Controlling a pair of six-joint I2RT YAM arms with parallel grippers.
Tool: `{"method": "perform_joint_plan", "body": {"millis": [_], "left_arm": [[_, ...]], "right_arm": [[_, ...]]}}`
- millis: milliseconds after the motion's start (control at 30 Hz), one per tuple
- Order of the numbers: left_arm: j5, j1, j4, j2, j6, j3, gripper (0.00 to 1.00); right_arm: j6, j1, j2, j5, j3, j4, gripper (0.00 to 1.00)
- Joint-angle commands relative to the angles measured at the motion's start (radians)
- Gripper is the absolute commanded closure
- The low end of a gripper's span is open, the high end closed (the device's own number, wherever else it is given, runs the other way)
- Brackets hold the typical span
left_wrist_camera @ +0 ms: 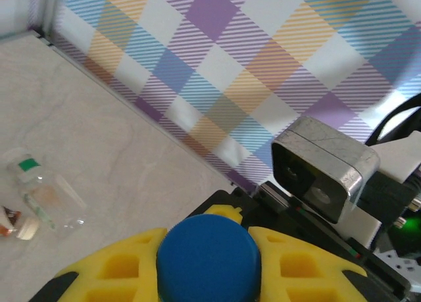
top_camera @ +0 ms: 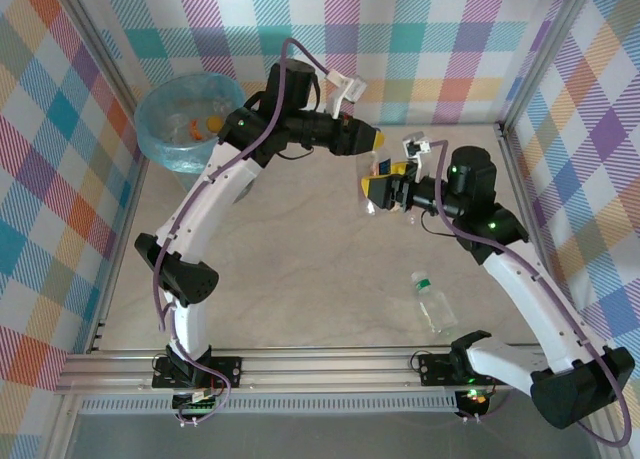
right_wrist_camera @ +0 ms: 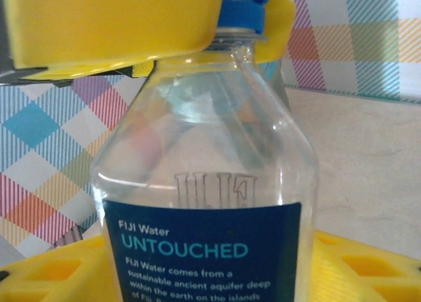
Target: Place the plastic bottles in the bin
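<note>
Right pincer (top_camera: 385,191) and left pincer (top_camera: 376,141) were both at one bottle above the middle of the surface (top_camera: 300,269). Nearest the arm bases, a green-capped bottle (top_camera: 431,301) lay on its side on the surface. It was just inside the curve of the right arm (top_camera: 520,279) and well apart from both pincers.

Farther in, the right pincer reached leftward, its yellow fingers (right_wrist_camera: 368,266) on either side of the lower body of the Fiji bottle (right_wrist_camera: 210,183). Whether they pressed the plastic or stood just off it I could not tell. That bottle was clear, with a dark blue label (right_wrist_camera: 204,249), and was up off the surface between the two arms. At its top the left pincer was pinching the blue cap (left_wrist_camera: 209,259), one yellow finger tight against each side.

Beyond the cap, the left wrist view showed the metal-cased camera (left_wrist_camera: 325,174) on the right arm. At the left edge of that view a clear bottle with a green top (left_wrist_camera: 43,190) lay on the surface. A small red and white item (left_wrist_camera: 10,221) sat just beside it, too cropped to name. Whether this was the green-capped one I could not tell.

Farthest off, the bin (top_camera: 165,154) stood in the far left corner, well apart from both pincers. It was lined with light-blue plastic and had several bottles (top_camera: 205,127) in it, orange and yellow showing among them. Checkered walls (top_camera: 420,39) closed in the surface.
</note>
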Motion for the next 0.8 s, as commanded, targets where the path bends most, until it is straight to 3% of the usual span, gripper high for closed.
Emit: {"method": "perform_joint_plan", "body": {"millis": [0, 67, 200, 300, 433, 600, 767], "left_arm": [[-0.085, 0.013, 0.004, -0.055, -0.015, 0.032, 0.99], [-0.133, 0.035, 0.018, -0.074, -0.039, 0.032, 1.00], [-0.270, 0.120, 0.007, -0.123, -0.047, 0.032, 1.00], [-0.337, 0.230, 0.016, -0.167, -0.092, 0.021, 1.00], [-0.386, 0.386, 0.050, -0.217, -0.134, 0.008, 1.00], [-0.515, 0.553, 0.087, -0.234, -0.073, 0.026, 1.00], [-0.630, 0.666, 0.124, -0.129, 0.041, 0.133, 1.00]], "right_arm": [[0.015, 0.022, 0.033, 0.043, 0.076, 0.012, 0.30], [0.046, 0.030, 0.061, 0.062, 0.101, 0.019, 0.21], [0.061, 0.080, 0.120, 0.105, 0.159, 0.035, 0.16], [0.072, 0.144, 0.163, 0.178, 0.183, 0.073, 0.16], [0.057, 0.234, 0.244, 0.172, 0.231, 0.109, 0.17], [-0.059, 0.343, 0.340, 0.166, 0.321, 0.048, 0.17], [-0.107, 0.407, 0.401, 0.121, 0.362, 0.026, 0.16]]}}
